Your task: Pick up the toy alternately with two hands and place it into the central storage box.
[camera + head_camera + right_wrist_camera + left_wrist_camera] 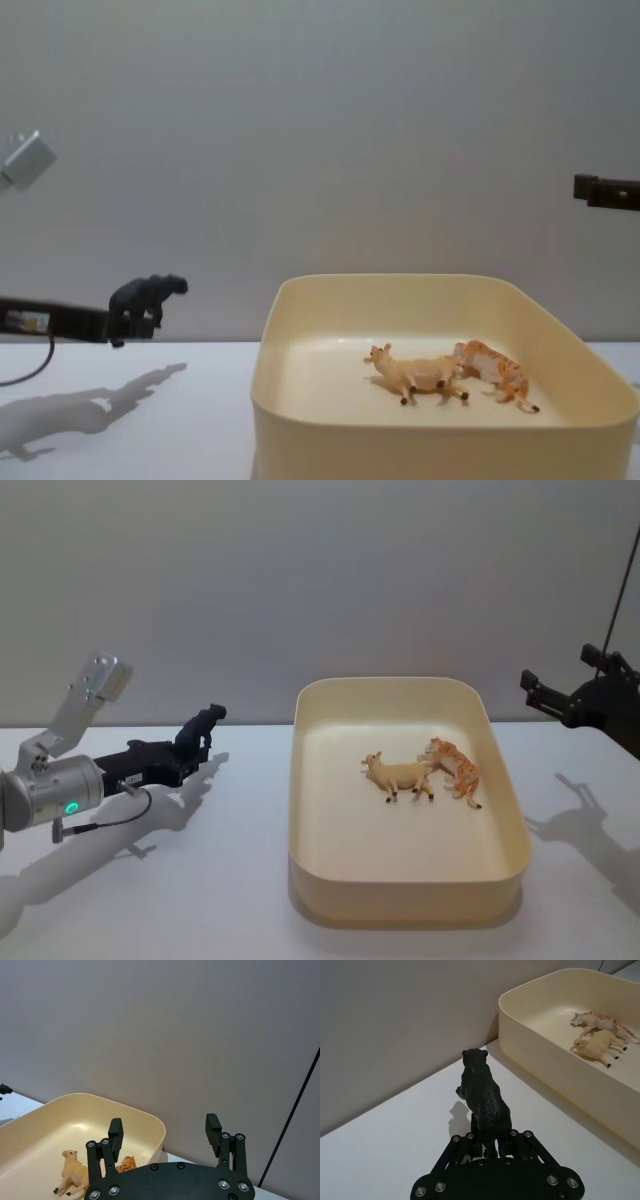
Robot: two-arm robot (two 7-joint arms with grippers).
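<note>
Toy animals number three, all small moulded plastic figures. One, a black toy animal (203,723) with a matte, finely textured coat and a rounded head, is clamped by its hindquarters between the fingers of the left gripper (190,748). It hangs in the air above the white table (150,900), to the left of the central storage box (400,905) and clear of its wall, with its shadow on the tabletop beneath. In the left wrist view, the black toy animal (482,1095) faces away from the left gripper (490,1147), toward the grey wall.

The central storage box is a single large cream-yellow plastic tub, rectangular with rounded corners and smooth plain walls. Inside it, on the floor toward the right half, lie the other two figures, touching: a pale tan toy animal (398,775) on its side with dark hooves, and just right of it an orange striped tiger (455,768).

The left gripper sits on a silver cylindrical arm (50,790) with a green ring light.

The right gripper (535,692), black with slim parallel fingers, is raised in the air to the right of the box; its fingers (116,1132) stand wide apart, holding nothing.
</note>
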